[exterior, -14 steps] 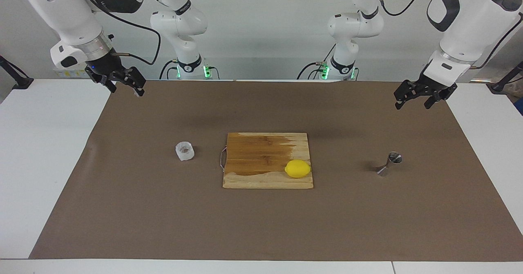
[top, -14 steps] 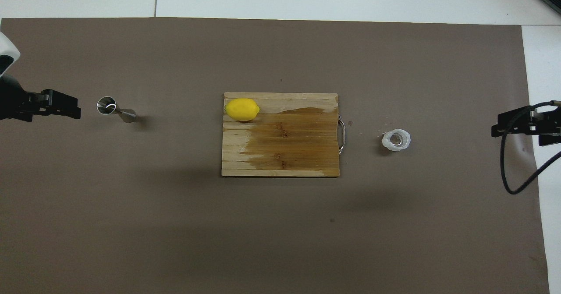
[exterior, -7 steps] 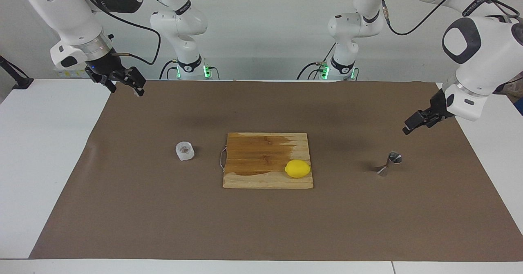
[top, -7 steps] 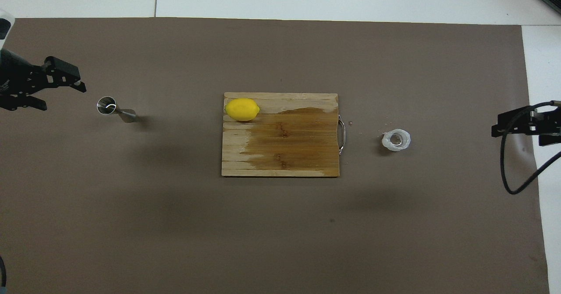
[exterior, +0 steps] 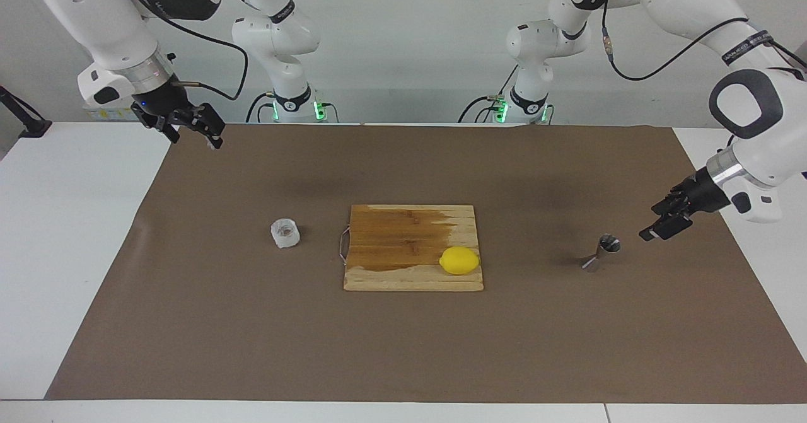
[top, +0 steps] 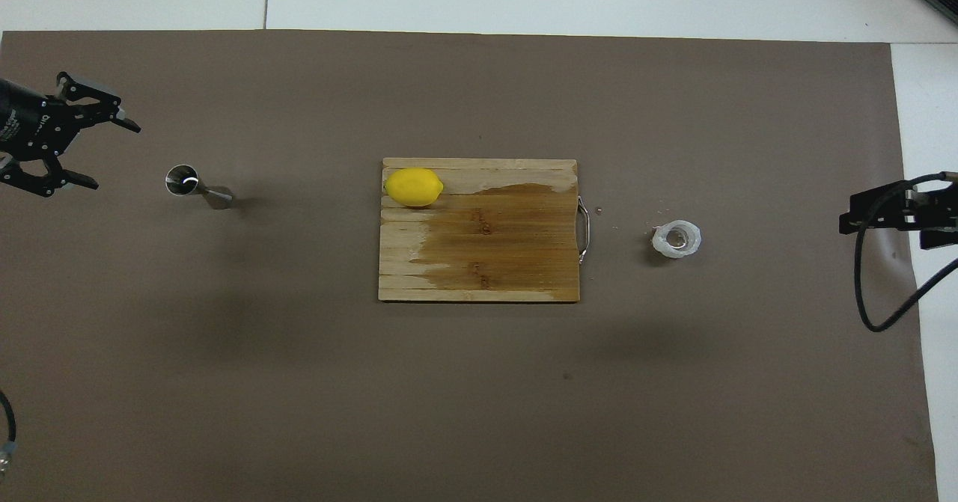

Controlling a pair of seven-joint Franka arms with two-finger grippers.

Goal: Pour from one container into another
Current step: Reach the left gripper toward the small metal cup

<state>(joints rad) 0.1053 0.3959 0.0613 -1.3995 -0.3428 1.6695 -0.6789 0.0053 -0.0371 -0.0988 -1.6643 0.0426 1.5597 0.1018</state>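
The translucent white cup (exterior: 285,232) (top: 676,238) with a brownish inside stands on the brown mat toward the right arm's end of the table. The steel hourglass jigger (exterior: 602,253) (top: 196,188) stands on the mat toward the left arm's end. My left gripper (exterior: 656,229) (top: 116,155) hangs well above the mat beside the jigger. It is open, its jaws turned toward the jigger, a short gap away and touching nothing. My right gripper (exterior: 192,138) (top: 849,221) waits open and empty, high over the mat's edge at the right arm's end.
A wooden cutting board (exterior: 403,240) (top: 494,240) with a dark wet patch and a metal handle lies mid-table between cup and jigger. A yellow lemon (exterior: 459,260) (top: 413,187) rests on its corner toward the jigger. A black cable (top: 872,292) dangles from the right arm.
My left gripper has come down and swung toward the jigger, turning its open jaws to face it. The right arm, cup, jigger, board and lemon have not moved.
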